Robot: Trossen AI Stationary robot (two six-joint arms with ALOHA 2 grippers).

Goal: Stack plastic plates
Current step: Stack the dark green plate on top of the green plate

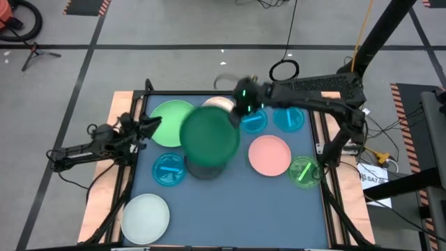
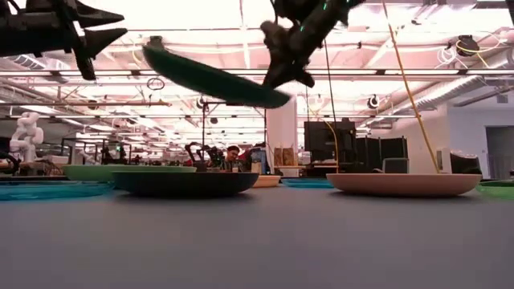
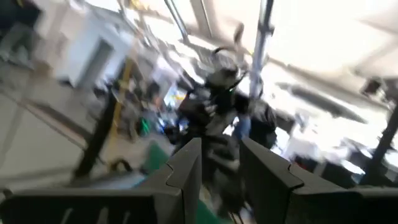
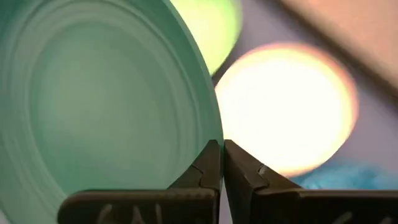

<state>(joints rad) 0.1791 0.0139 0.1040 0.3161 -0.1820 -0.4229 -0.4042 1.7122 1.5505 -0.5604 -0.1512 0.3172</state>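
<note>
My right gripper [image 1: 240, 104] is shut on a large dark green plate [image 1: 210, 134], which is held in the air over the table's middle, above a dark grey plate [image 2: 185, 183] resting flat on the table. In the low view the green plate [image 2: 213, 80] is tilted. A large light green plate [image 1: 169, 123] lies to its left. My left gripper [image 1: 150, 125] hovers open at that plate's left rim, raised off the table [image 2: 100, 28]. A white plate [image 1: 146, 216] lies at the near left. My right gripper [image 4: 222, 149] pinches the dark green plate's rim [image 4: 208, 134] between its two fingers, at the plate's far right edge [image 1: 233, 117]. The fingers come slanting down from the far right. The plate is lifted clear and tilted, its left side higher [image 2: 157, 48].
A pink plate [image 1: 270, 155], a small bright green plate [image 1: 304, 172] and cyan plates [image 1: 169, 169] [image 1: 252, 122] [image 1: 288, 117] lie on the blue mat. A cream plate [image 1: 219, 103] sits at the far side. Wooden rails [image 1: 115, 139] border the mat.
</note>
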